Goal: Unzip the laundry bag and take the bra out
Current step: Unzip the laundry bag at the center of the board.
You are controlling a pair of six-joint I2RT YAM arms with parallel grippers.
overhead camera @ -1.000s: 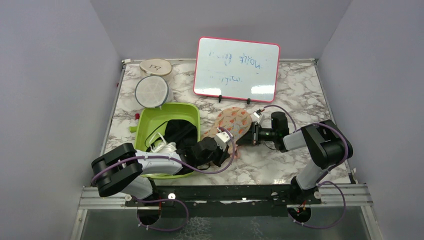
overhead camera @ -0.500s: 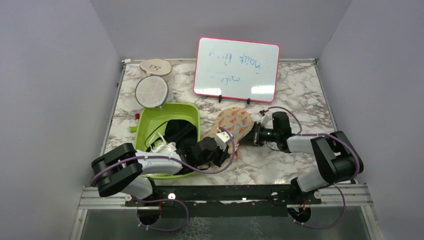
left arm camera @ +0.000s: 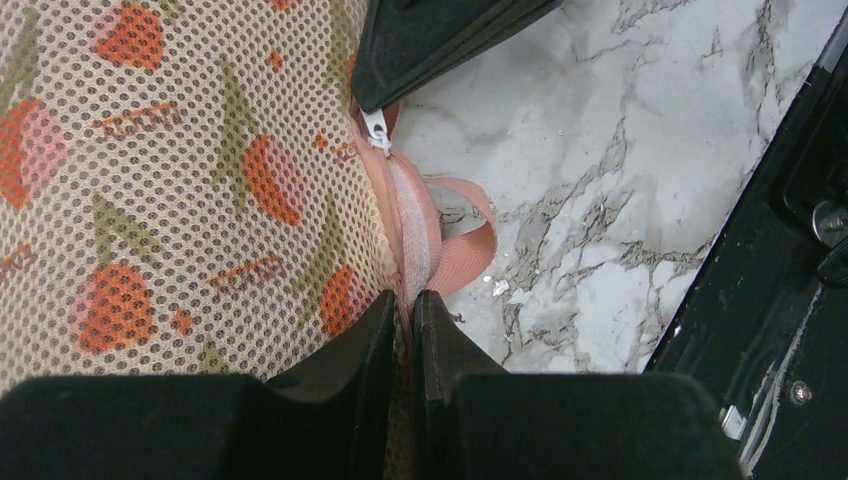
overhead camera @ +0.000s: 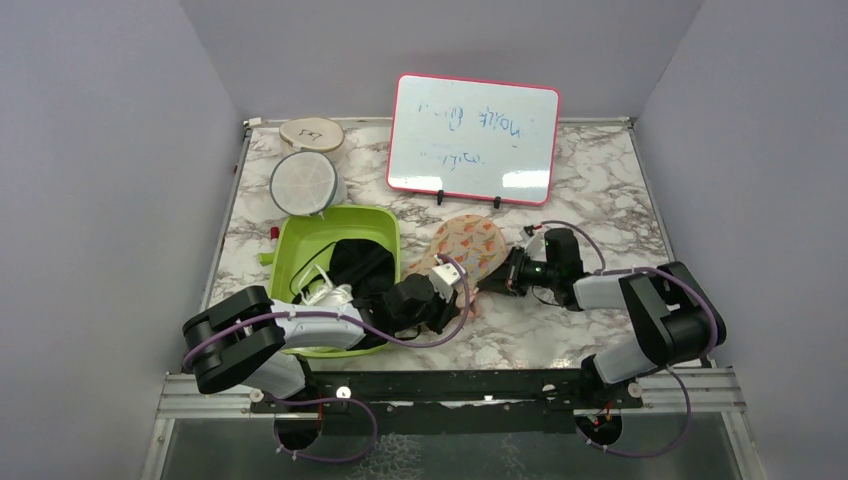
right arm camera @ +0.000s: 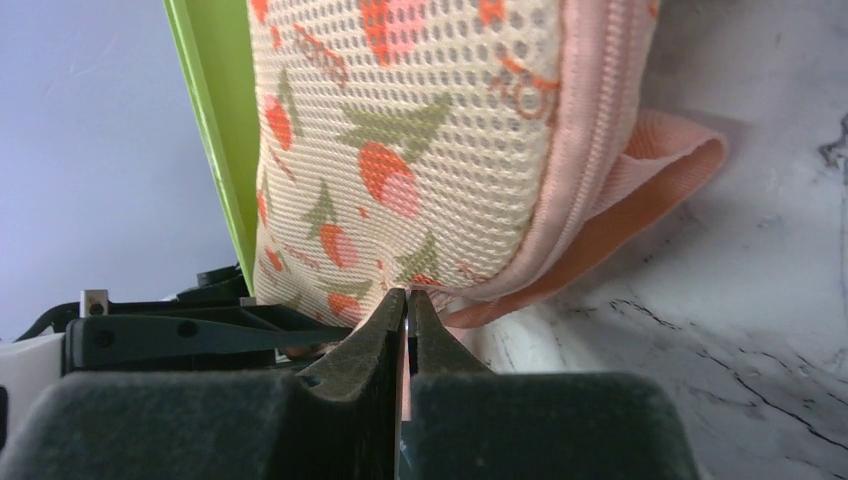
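- right end effector [right arm camera: 407, 300]: jaws together on the pink edge of the laundry bag [right arm camera: 400, 130]. A thin strip of pink shows between them.
- left wrist view: one right finger sits on top of the zipper pull [left arm camera: 377, 128], but the pinch looks to be on the pink edge, not on the pull. Not fully visible.
- changed: a second ago the right jaws were slightly apart. Now they are fully pinched, and the right wrist has dropped a little toward the near edge.
- left end effector [left arm camera: 403, 305]: clamped on the bag's zipper seam, further along from the pull. Same as a second ago.
- pink hang loop [left arm camera: 470, 240] sticks out of the seam between the two grips and lies on the tabletop [left arm camera: 600, 150].
- bag sits flat on the tabletop, its left end against the green tub [overhead camera: 385, 215].
- zipper reads as closed along the visible edge.
- bra: not in view, presumably inside the bag.
- meaning: anchor grip looks set, but the pull is not held yet, so unzipping can't start. Removal not begun.
- risk: small pull, could slip out.
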